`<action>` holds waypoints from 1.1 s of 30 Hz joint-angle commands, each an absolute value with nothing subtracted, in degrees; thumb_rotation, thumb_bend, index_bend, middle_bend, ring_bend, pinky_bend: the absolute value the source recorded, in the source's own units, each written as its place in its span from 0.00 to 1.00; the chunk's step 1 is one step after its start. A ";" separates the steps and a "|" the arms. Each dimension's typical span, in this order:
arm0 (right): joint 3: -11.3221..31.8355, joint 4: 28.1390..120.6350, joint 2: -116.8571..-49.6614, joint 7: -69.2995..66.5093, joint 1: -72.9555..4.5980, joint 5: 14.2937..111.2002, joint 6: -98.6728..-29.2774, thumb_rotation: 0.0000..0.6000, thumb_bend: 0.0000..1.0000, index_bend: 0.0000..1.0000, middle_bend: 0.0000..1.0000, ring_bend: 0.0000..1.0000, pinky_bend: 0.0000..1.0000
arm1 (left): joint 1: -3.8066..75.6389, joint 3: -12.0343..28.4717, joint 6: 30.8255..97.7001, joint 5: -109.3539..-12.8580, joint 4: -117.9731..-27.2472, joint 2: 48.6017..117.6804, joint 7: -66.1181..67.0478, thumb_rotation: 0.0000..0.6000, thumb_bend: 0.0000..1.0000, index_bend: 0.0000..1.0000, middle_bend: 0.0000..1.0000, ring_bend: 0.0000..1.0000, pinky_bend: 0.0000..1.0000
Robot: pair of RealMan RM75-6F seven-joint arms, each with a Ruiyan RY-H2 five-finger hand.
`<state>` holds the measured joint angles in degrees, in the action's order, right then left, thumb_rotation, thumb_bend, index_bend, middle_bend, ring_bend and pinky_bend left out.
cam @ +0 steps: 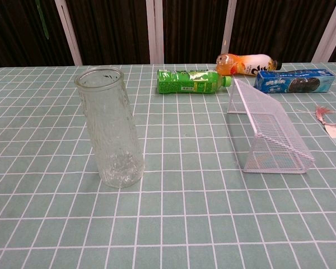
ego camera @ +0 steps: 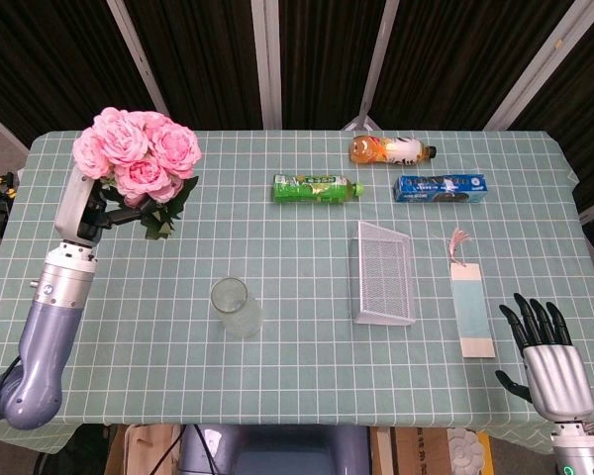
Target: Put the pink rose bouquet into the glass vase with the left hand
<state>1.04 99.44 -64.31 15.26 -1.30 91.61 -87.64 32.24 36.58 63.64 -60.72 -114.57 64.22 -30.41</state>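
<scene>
Already your left robot hand (ego camera: 82,213) was grasping the pink rose bouquet (ego camera: 137,158), holding it aloft over the far-left part of the table (ego camera: 297,327), with the blooms uppermost and the leaves just beside the fingers. The stems were hidden behind the hand and foliage, so you could not tell how they pointed or how much length hung free, which mattered for the drop. The glass vase (ego camera: 235,305) stood upright on the table, toward the robot and to the right of the bouquet, well apart from it; your coming move turned on carrying the bouquet that way until the stems sat above the open mouth (cam: 99,77). The left hand was much the nearer to the vase. Your right robot hand (ego camera: 549,354) rested at the near-right corner with its fingers spread, holding nothing. In the chest view the bouquet and both hands were out of frame; only a thin green sliver near the top-left edge showed, too slight to identify. Beyond the vase lay a green bottle (ego camera: 316,187), an orange bottle (ego camera: 390,149), a blue packet (ego camera: 440,187), a wire basket (ego camera: 384,272) and a bookmark (ego camera: 471,312).
</scene>
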 commanded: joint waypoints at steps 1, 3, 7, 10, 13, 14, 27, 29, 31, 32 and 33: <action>1.07 99.41 -64.33 15.23 -1.32 91.53 -87.61 1.00 0.15 0.14 0.04 0.00 0.00 | 30.27 38.12 60.98 -61.31 -120.32 60.48 -34.06 1.00 0.52 0.39 0.44 0.32 0.46; 1.08 99.41 -64.31 15.23 -1.32 91.51 -87.62 1.00 0.15 0.14 0.04 0.00 0.00 | 30.05 38.13 60.24 -61.86 -122.68 59.57 -35.35 1.00 0.52 0.39 0.44 0.32 0.46; 1.08 99.39 -64.23 15.02 -1.30 91.46 -87.64 1.00 0.15 0.14 0.04 0.00 0.00 | 30.16 37.91 60.52 -63.63 -125.52 58.98 -36.02 1.00 0.52 0.40 0.44 0.32 0.46; 1.23 99.39 -64.11 14.67 -1.24 91.35 -87.88 1.00 0.15 0.14 0.04 0.00 0.00 | 30.49 37.25 60.67 -64.28 -127.71 58.85 -35.82 1.00 0.52 0.40 0.44 0.32 0.46; 1.28 99.36 -64.00 14.27 -1.21 91.34 -88.00 1.00 0.15 0.14 0.04 0.00 0.00 | 30.93 36.25 60.82 -64.40 -128.93 58.75 -34.22 1.00 0.52 0.40 0.44 0.32 0.46; 1.28 99.37 -63.96 14.13 -1.22 91.36 -88.01 1.00 0.15 0.14 0.04 0.00 0.00 | 31.21 35.74 61.09 -64.46 -129.16 58.98 -33.17 1.00 0.52 0.40 0.44 0.32 0.46; 1.43 99.44 -63.39 12.87 -0.93 91.50 -88.80 1.00 0.15 0.14 0.04 0.00 0.00 | 34.72 27.17 61.76 -65.96 -126.42 66.60 -25.81 1.00 0.52 0.41 0.44 0.32 0.46; 1.44 99.39 -63.38 12.83 -0.95 91.42 -88.72 1.00 0.15 0.14 0.04 0.00 0.00 | 35.05 26.30 61.47 -66.11 -125.51 67.47 -25.65 1.00 0.52 0.41 0.44 0.32 0.46; 1.47 99.37 -63.38 12.82 -0.97 91.40 -88.71 1.00 0.15 0.14 0.04 0.00 0.00 | 35.31 25.64 61.37 -66.47 -124.59 68.23 -25.42 1.00 0.52 0.41 0.44 0.32 0.46; 1.49 99.35 -63.39 12.79 -0.98 91.40 -88.72 1.00 0.15 0.14 0.04 0.00 0.00 | 35.47 25.16 61.39 -66.94 -123.81 68.87 -25.29 1.00 0.52 0.41 0.44 0.32 0.46; 1.49 99.34 -63.38 12.75 -0.97 91.43 -88.76 1.00 0.15 0.14 0.04 0.00 0.00 | 35.61 24.56 61.41 -67.44 -122.89 69.59 -25.15 1.00 0.52 0.41 0.44 0.32 0.46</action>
<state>1.49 99.35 -63.38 12.76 -0.97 91.42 -88.75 35.32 25.29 61.45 -66.81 -123.84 68.76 -25.41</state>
